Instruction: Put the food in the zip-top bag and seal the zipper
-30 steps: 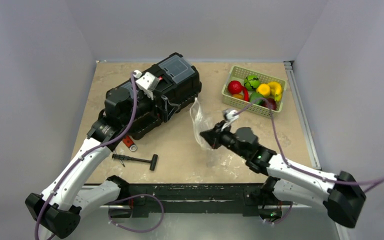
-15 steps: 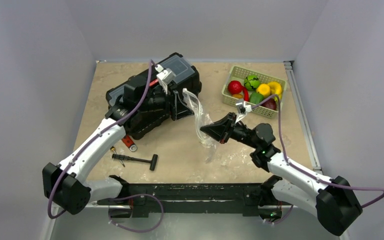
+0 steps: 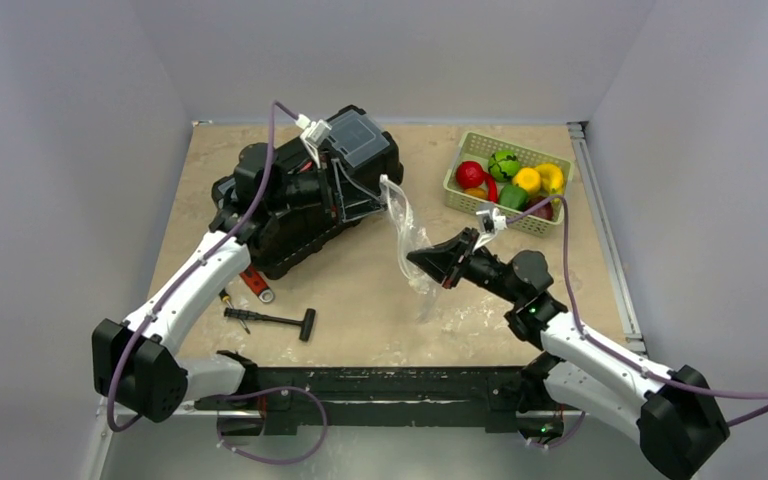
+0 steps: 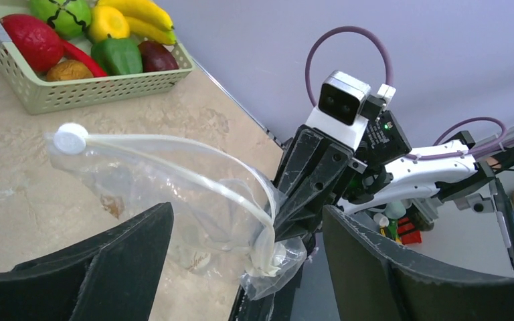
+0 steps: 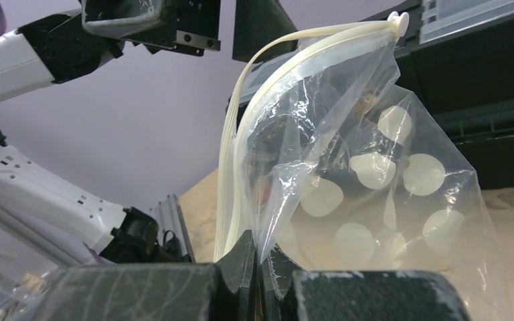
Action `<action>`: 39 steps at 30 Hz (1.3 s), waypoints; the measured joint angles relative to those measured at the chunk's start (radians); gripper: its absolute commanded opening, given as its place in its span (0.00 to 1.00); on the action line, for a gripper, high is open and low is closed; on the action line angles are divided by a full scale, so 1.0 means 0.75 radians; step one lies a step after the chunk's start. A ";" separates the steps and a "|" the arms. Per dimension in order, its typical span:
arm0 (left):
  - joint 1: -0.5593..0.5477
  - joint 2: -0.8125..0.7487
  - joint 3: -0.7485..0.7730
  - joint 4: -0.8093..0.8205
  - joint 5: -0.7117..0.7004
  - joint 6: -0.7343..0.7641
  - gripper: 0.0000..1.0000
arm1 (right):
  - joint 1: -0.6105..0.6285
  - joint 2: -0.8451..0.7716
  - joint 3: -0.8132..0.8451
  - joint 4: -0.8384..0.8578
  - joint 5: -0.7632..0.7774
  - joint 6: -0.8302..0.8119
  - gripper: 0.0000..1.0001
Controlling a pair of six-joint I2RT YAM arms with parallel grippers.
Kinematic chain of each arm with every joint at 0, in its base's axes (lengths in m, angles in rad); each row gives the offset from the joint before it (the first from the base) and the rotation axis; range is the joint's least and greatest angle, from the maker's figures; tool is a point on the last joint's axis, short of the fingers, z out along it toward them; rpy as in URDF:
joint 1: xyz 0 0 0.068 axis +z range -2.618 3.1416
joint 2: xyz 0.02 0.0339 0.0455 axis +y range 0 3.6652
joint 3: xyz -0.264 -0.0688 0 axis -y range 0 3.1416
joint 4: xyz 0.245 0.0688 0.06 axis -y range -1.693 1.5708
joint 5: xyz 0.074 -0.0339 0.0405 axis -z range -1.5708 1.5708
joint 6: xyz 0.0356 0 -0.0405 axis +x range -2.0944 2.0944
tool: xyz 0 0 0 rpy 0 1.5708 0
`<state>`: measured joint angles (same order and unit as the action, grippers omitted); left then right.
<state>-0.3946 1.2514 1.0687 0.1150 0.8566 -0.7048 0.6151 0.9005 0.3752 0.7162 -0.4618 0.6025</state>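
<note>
Clamped right gripper (image 5: 258,257) jaws pinch the crinkly, clear, white-dotted zip-top bag (image 5: 375,200) at its whitish zipper (image 5: 231,147); left gripper (image 4: 247,267) jaws stand apart.

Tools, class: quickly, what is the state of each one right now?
Left tool: open, gripping nothing.
Right tool: closed on the bag.

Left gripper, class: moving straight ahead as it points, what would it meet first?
Probably the zip-top bag, near its zipper, held up by the shut right gripper; depth is uncertain.
</note>
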 measured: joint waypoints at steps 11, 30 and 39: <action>0.000 0.080 0.022 -0.139 -0.033 -0.007 0.57 | 0.133 -0.022 0.001 -0.136 0.233 -0.135 0.00; -0.018 0.196 0.108 -0.357 -0.064 0.062 0.38 | 0.245 0.002 0.001 -0.180 0.432 -0.230 0.00; -0.040 0.197 0.109 -0.358 -0.046 0.096 0.09 | 0.296 -0.008 0.009 -0.239 0.489 -0.272 0.00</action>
<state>-0.4244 1.3991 1.1503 -0.1532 0.8223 -0.6331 0.8371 0.8944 0.3820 0.5373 -0.0952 0.3988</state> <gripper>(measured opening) 0.156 0.004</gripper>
